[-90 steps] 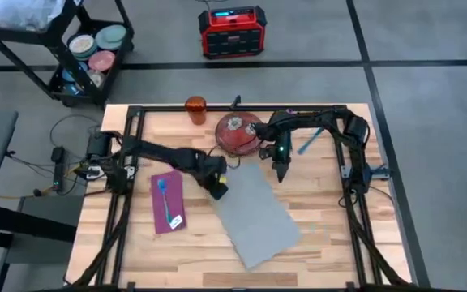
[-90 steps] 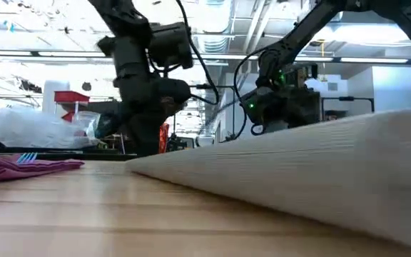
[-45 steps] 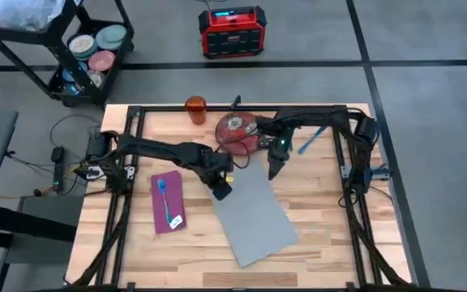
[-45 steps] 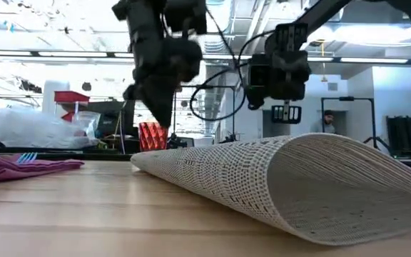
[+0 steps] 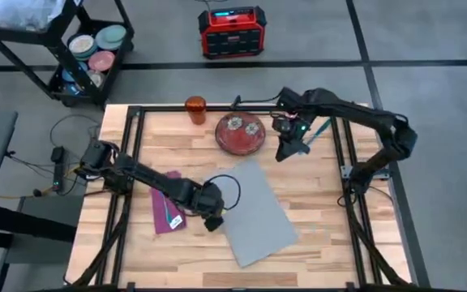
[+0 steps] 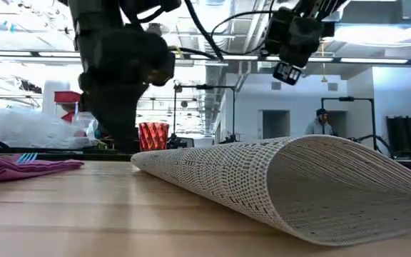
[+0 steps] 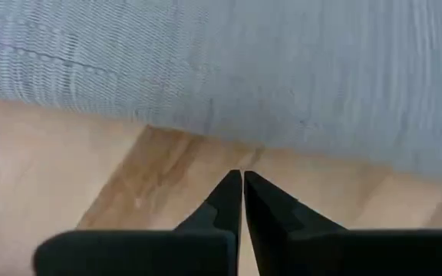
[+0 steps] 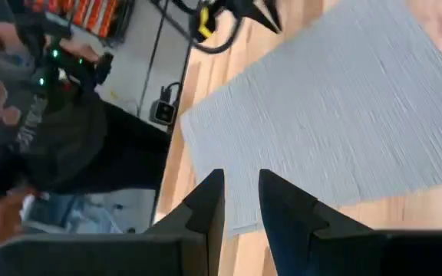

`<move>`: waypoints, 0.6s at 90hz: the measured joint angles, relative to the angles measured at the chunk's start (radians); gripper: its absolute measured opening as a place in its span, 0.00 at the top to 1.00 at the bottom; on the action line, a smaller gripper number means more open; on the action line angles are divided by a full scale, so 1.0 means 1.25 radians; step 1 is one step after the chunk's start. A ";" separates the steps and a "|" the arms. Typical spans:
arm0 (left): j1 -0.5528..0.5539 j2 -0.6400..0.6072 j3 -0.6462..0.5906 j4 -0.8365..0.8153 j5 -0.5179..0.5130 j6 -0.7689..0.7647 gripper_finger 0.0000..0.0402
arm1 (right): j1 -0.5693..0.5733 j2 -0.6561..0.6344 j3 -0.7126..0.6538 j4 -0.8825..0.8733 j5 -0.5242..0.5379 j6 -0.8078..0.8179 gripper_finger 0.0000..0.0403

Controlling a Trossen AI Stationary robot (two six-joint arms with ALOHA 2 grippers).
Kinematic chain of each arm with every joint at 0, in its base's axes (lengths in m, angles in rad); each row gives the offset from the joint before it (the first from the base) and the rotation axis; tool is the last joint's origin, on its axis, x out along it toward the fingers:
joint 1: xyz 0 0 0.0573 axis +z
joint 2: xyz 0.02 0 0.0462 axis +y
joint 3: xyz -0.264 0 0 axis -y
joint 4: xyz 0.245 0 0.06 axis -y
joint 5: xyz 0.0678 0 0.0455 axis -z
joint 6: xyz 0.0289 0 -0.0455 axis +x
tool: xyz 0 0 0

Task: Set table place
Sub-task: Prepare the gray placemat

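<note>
Placemat [image 5: 255,212] lies crooked; your left gripper [image 5: 212,221], fingers pressed together, sits beside it; right gripper [image 5: 283,153] hovers, slightly spread

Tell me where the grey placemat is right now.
In the high view the placemat lies skewed at the table's near-centre, below the red plate, right of the purple napkin, with the left tool at its left edge.

On my light wood plank table [image 5: 314,235] the grey placemat [image 5: 254,212] lies askew near the middle, its near edge curled up off the wood in the low view. The red patterned plate [image 5: 240,133] sits at the far side, the orange cup [image 5: 195,108] beside it. The purple napkin [image 5: 165,204] lies flat just beside the placemat, a blue utensil [image 5: 163,198] on top.
</note>
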 joint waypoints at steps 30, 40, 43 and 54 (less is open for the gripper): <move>0.007 0.000 -0.009 0.080 -0.032 -0.048 1.00 | -0.018 0.000 -0.040 0.116 0.226 0.135 0.94; 0.007 0.000 -0.009 0.079 -0.032 -0.056 1.00 | -0.038 -0.001 -0.097 0.142 0.216 0.177 0.99; 0.007 0.000 -0.009 0.079 -0.032 -0.059 1.00 | -0.044 -0.001 -0.117 0.155 0.241 0.194 0.99; 0.007 0.000 -0.009 0.080 -0.032 -0.063 1.00 | -0.051 0.001 -0.168 0.229 0.241 0.228 0.99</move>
